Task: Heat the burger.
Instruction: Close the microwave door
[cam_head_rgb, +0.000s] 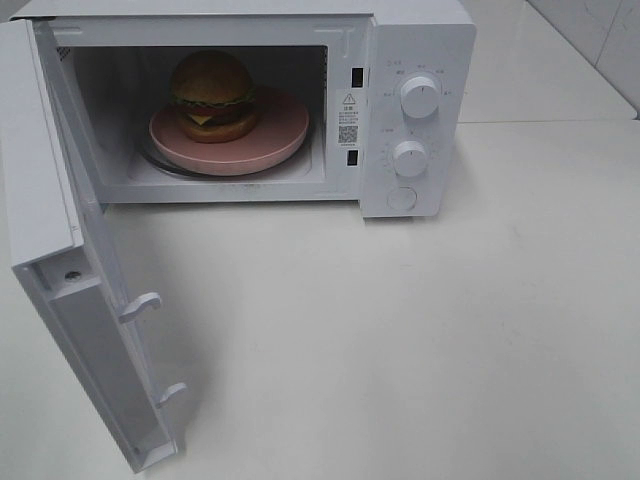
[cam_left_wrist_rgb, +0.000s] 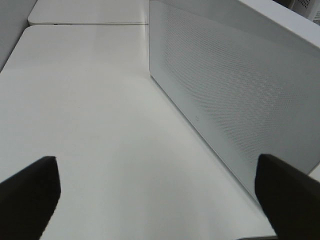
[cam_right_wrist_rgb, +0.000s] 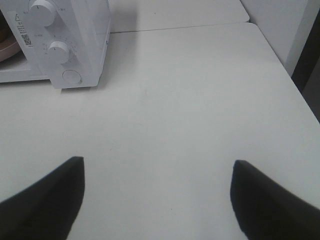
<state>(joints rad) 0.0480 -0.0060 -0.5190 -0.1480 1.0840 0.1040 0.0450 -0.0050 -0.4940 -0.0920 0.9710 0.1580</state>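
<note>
Open door (cam_head_rgb: 100, 350) at near left, burger (cam_head_rgb: 211, 92) on pink plate (cam_head_rgb: 283, 135) in microwave (cam_head_rgb: 420, 45), my left end effector (cam_left_wrist_rgb: 156, 165) and right end effector (cam_right_wrist_rgb: 157, 164) spread.

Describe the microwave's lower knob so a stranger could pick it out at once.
A white microwave stands on the white table, door open. Its control panel runs down the front's right side. The lower knob sits midway, below the upper knob and above a flat round button.

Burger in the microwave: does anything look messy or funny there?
Nothing is spilled or broken. The burger sits upright on the pink plate, just a little off-centre toward the plate's left side. The only odd bit: the microwave door hangs wide open, so no heating can start yet.
</note>
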